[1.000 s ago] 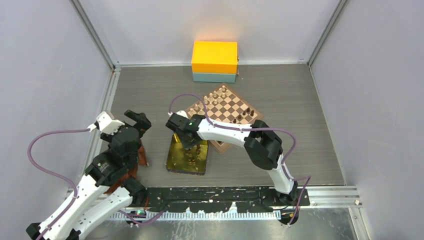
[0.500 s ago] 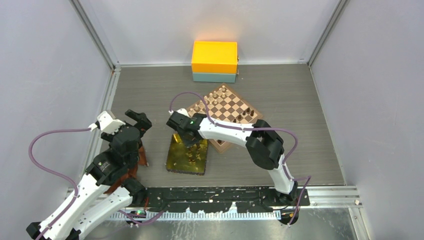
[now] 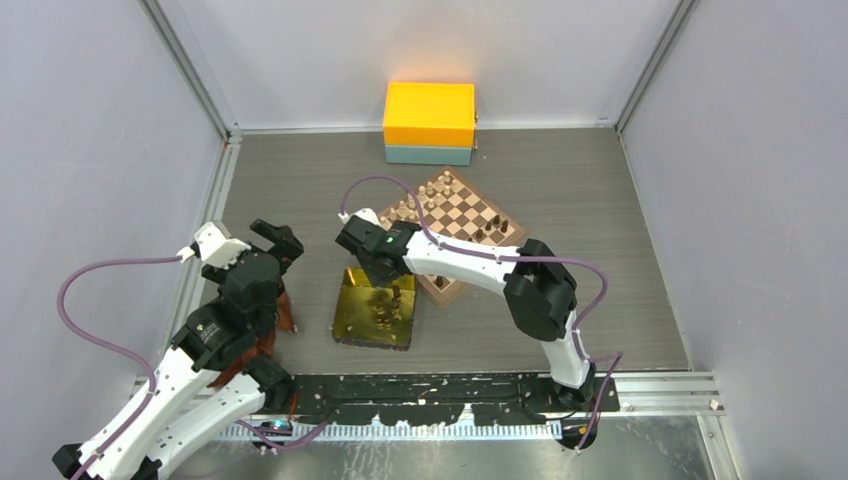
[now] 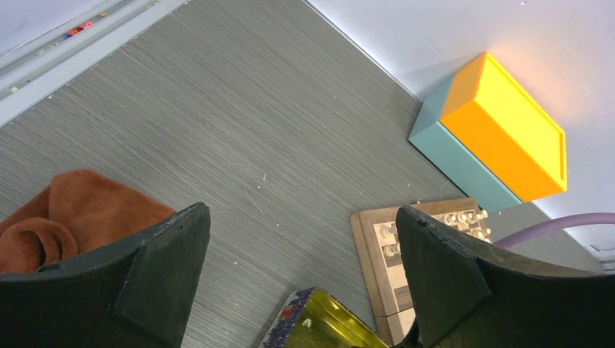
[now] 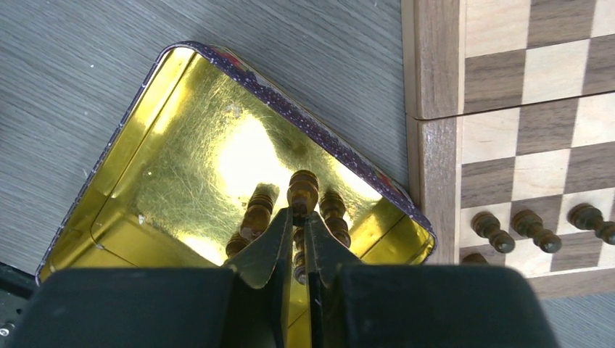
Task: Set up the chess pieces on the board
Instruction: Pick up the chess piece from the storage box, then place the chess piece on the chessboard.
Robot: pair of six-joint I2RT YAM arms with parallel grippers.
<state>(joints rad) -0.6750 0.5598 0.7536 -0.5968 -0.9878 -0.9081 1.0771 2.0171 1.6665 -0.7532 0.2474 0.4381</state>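
Note:
My right gripper (image 5: 298, 212) is shut on a dark-brown chess piece (image 5: 302, 190), whose base sticks out past the fingertips, above the gold tray (image 5: 181, 145). More dark pieces (image 5: 257, 214) lie in the tray under the fingers. The board (image 5: 435, 72) lies just right of the tray, with dark pieces (image 5: 493, 230) standing along its near edge. From above, the right gripper (image 3: 378, 270) hangs over the tray's far edge (image 3: 350, 320), next to the board (image 3: 455, 215). My left gripper (image 4: 301, 239) is open and empty, off to the left (image 3: 278, 238).
A rust-brown cloth (image 4: 72, 210) lies under the left arm. An orange and teal box (image 3: 429, 113) stands against the back wall, behind the board. Pale pieces (image 4: 388, 235) stand on the board's far side. Grey walls close in both sides.
My right gripper has risen a little, still shut on the piece. The left arm has stayed put.

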